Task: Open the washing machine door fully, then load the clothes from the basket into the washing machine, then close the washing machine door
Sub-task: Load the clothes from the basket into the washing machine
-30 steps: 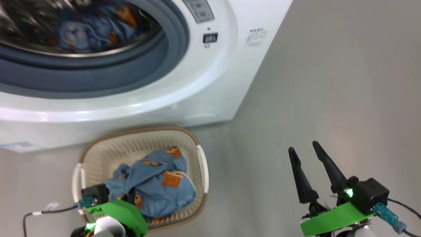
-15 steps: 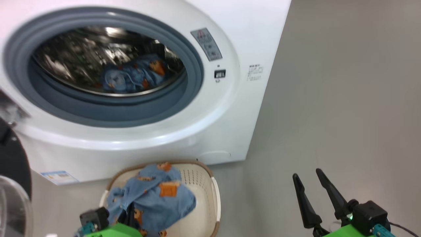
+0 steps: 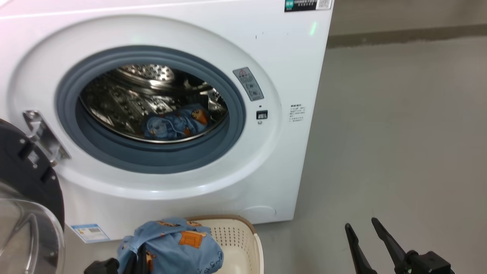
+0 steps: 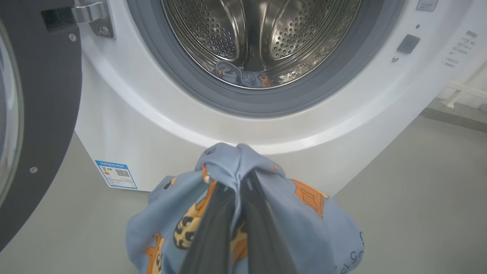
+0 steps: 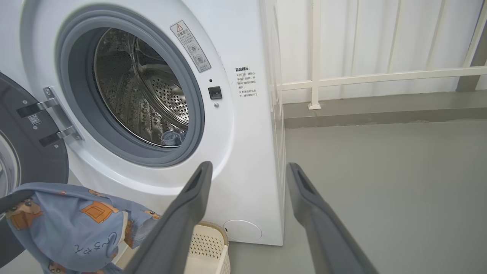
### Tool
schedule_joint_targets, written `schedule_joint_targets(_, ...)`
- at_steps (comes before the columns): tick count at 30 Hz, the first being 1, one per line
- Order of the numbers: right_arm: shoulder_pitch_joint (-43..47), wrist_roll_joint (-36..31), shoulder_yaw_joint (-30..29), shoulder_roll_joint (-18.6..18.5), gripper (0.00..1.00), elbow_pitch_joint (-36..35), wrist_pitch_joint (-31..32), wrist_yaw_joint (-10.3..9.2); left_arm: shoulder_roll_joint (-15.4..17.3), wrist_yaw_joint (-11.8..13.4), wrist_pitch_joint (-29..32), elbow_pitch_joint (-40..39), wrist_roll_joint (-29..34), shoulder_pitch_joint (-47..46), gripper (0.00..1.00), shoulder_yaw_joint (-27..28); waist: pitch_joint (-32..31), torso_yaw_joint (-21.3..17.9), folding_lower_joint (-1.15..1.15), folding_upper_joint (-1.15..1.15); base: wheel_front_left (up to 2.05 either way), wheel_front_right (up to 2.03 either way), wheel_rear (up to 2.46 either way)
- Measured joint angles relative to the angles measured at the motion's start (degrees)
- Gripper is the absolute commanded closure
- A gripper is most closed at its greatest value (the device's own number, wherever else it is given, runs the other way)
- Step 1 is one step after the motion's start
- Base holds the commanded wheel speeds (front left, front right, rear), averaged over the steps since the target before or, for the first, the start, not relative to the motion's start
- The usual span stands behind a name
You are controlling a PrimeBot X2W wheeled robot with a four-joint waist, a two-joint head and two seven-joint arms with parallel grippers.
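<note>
L gripper (image 4: 237,179): jaws pinching shut on held garment (image 4: 304,220), fabric bunching round both fingers
held garment: light blue w/ orange-brown figures, hanging in a bundle above basket (image 3: 243,236), showing at 6 o'clock in head view & covering basket's left part
R gripper (image 5: 248,167): jaws standing wide apart, gripping nothing, hovering over floor (image 3: 399,133) at 5 o'clock in head view, well apart from basket
washing machine (image 3: 190,23): facing the robot, opening showing grey gasket (image 3: 152,160) & steel drum (image 3: 125,99)
door (image 3: 23,160): standing swung open at 9 o'clock of the opening, hanging on metal hinge (image 3: 42,133), glass bowl (image 3: 23,236) showing at 8 o'clock in head view
garment in drum (image 3: 175,123): lying at drum bottom, 6 o'clock of the opening, same blue print
basket: sitting on floor just in front of machine, 6 o'clock below the opening; what's lying under the bundle, can't tell
blue label (image 3: 90,232): sticking on machine's lower front, 7 o'clock of the opening
</note>
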Motion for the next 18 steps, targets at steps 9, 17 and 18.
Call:
schedule_joint_targets(9, 1.18, -0.08, -0.65, -0.44, 0.00, 0.58, 0.00, 0.00, 0.01, 0.91, 0.00, -8.21, 3.63, 4.53, 1.00, 1.34, -3.28, 0.32, 0.00, 0.00, 0.00, 0.00, 0.00)
schedule_joint_targets(17, 2.22, -0.08, -1.31, -0.43, 0.00, 0.85, 0.00, 0.00, 0.43, 1.29, -0.02, -14.00, 6.36, 6.95, 1.00, 2.14, -3.62, 0.43, 0.00, 0.00, 0.00, 0.00, 0.00)
schedule_joint_targets(18, 2.21, -0.08, -1.36, -0.43, 0.00, 0.85, 0.00, 0.00, 0.46, 1.27, -0.05, -14.57, 6.46, 7.18, 1.00, 2.32, -3.48, 0.41, 0.00, 0.00, 0.00, 0.00, 0.00)
